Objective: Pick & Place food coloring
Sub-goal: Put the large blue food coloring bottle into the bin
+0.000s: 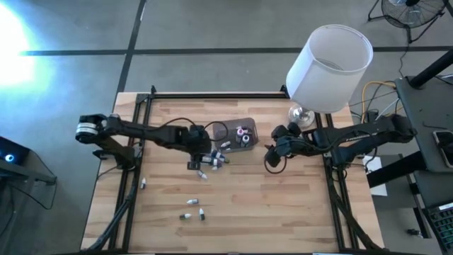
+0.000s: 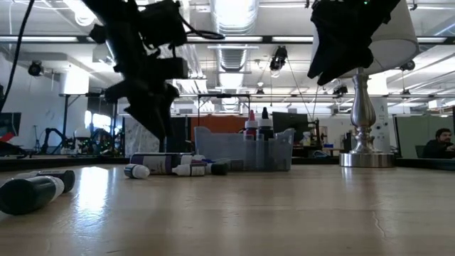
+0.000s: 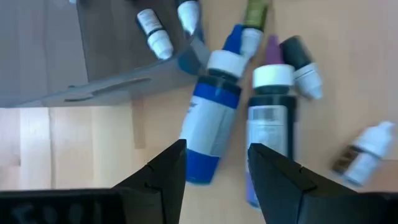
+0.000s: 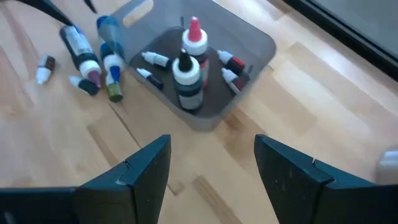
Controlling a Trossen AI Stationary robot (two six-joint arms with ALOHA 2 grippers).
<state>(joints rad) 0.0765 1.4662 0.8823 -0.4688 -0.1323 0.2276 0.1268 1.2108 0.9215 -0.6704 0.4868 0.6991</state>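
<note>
The food coloring lies scattered on the wooden table. A cluster of bottles (image 1: 216, 161) sits beside the grey tub (image 1: 241, 134), and several more stand or lie inside the tub (image 4: 186, 78). My left gripper (image 3: 214, 165) is open and hovers over the cluster. Its fingers stand on either side of the base of a blue-labelled bottle (image 3: 211, 124) that lies on its side, with a dark bottle (image 3: 270, 118) next to it. In the low view my left gripper's fingertips are just above the bottles (image 2: 163, 165). My right gripper (image 4: 211, 168) is open above bare table, right of the tub.
Small loose bottles lie nearer the table's near-left part (image 1: 143, 183) (image 1: 191, 202) (image 1: 202, 212). A lamp with a white shade (image 1: 329, 67) stands on a silver base (image 1: 301, 113) at the far right. Black frame rails (image 1: 134, 142) run along both sides. Bare wood (image 1: 283, 205) lies near right.
</note>
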